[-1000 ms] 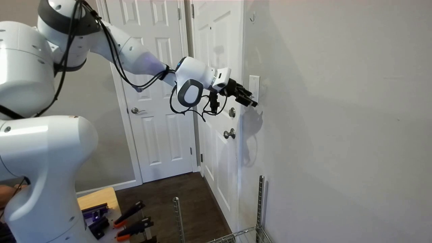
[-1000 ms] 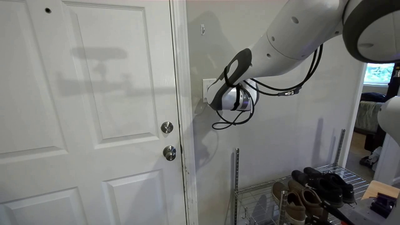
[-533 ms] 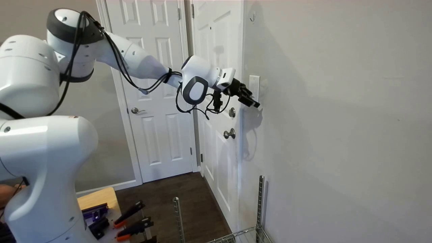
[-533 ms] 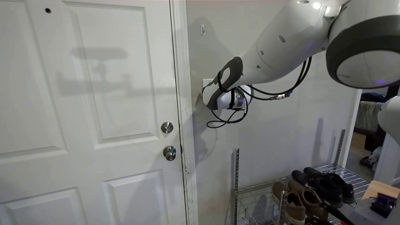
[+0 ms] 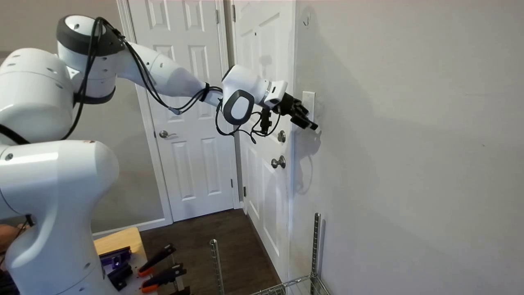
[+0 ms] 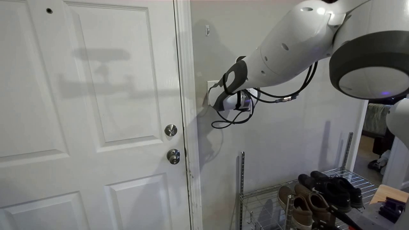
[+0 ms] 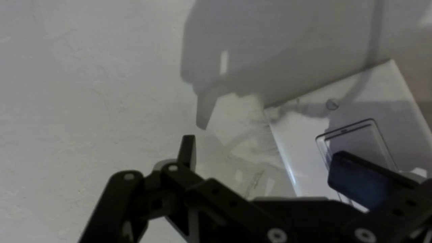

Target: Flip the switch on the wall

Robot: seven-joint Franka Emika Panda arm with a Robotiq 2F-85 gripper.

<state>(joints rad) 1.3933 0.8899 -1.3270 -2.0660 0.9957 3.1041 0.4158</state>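
Observation:
The switch is a white plate on the wall [image 5: 409, 131]; it shows partly in both exterior views [image 5: 309, 98] [image 6: 211, 84]. In the wrist view the switch [image 7: 302, 148] lies right of centre, tilted, with a rectangular rocker in its middle. My gripper [image 7: 263, 160] is open and holds nothing. Its right fingertip [image 7: 354, 179] covers part of the rocker; I cannot tell whether it touches. Its left fingertip [image 7: 187, 150] is over bare wall beside the plate. In an exterior view the gripper [image 5: 310, 119] is at the plate's lower part. The arm hides it in an exterior view.
A white door with a deadbolt [image 6: 171, 130] and a knob [image 6: 173, 156] is beside the switch. A small hook [image 6: 207, 30] is above it. Below stands a wire rack [image 6: 265, 210] with upright posts and shoes [image 6: 306, 201]. Cables [image 5: 254, 131] hang from the wrist.
The gripper has moved slightly towards the wall and the plate's lower part. The elbow and upper arm have sunk. The gripper's opening looks unchanged.

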